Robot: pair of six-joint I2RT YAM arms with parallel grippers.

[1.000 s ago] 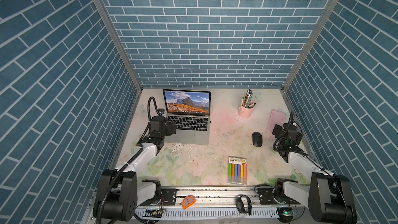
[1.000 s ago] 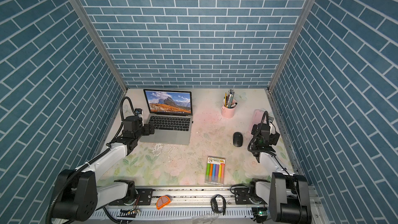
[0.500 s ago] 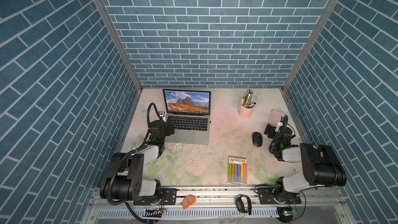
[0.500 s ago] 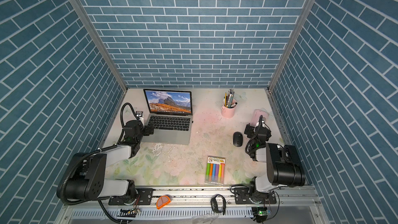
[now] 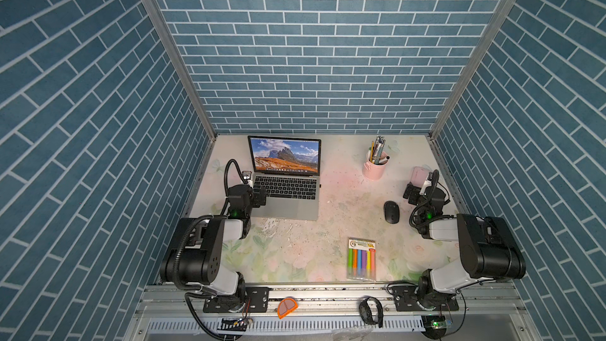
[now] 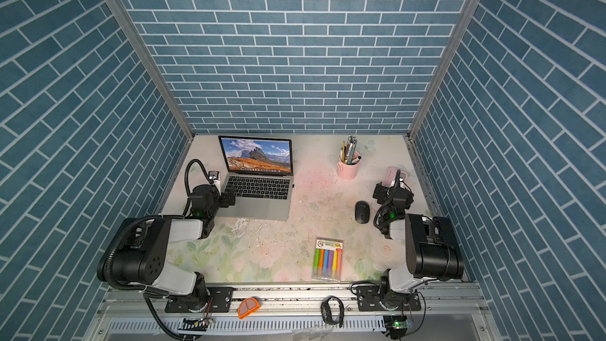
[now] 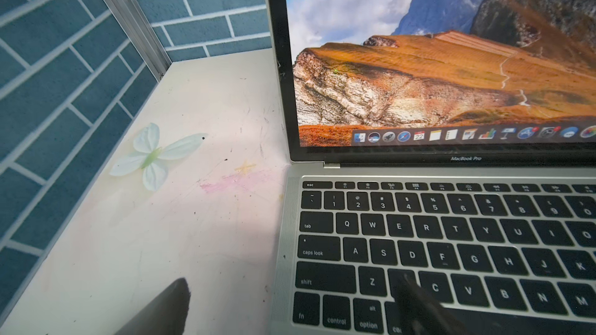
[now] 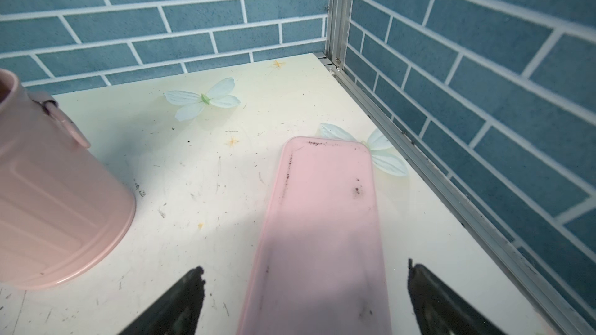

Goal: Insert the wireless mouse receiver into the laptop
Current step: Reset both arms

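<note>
Quick status from us: both arms are reached out over the table and neither is carrying anything. The left gripper (image 7: pixel 290 304) is spread wide. One jaw is over the keyboard (image 7: pixel 451 243), the other over the table (image 7: pixel 161 220), so it straddles the left edge of the laptop (image 5: pixel 288 205). The right gripper (image 8: pixel 306 301) is just as wide, with a jaw on either side of the pink slab (image 8: pixel 322 220).

The wireless mouse receiver (image 5: pixel 320 186) shows in both top views as a tiny dark stub right against the laptop's right edge. It's too small for us to say whether it's plugged in or only lying there. If it's plugged in, we'd call this done. If not, the next move needs the right arm over there, a narrow pinch on the stub, and a straight sideways push.
</note>
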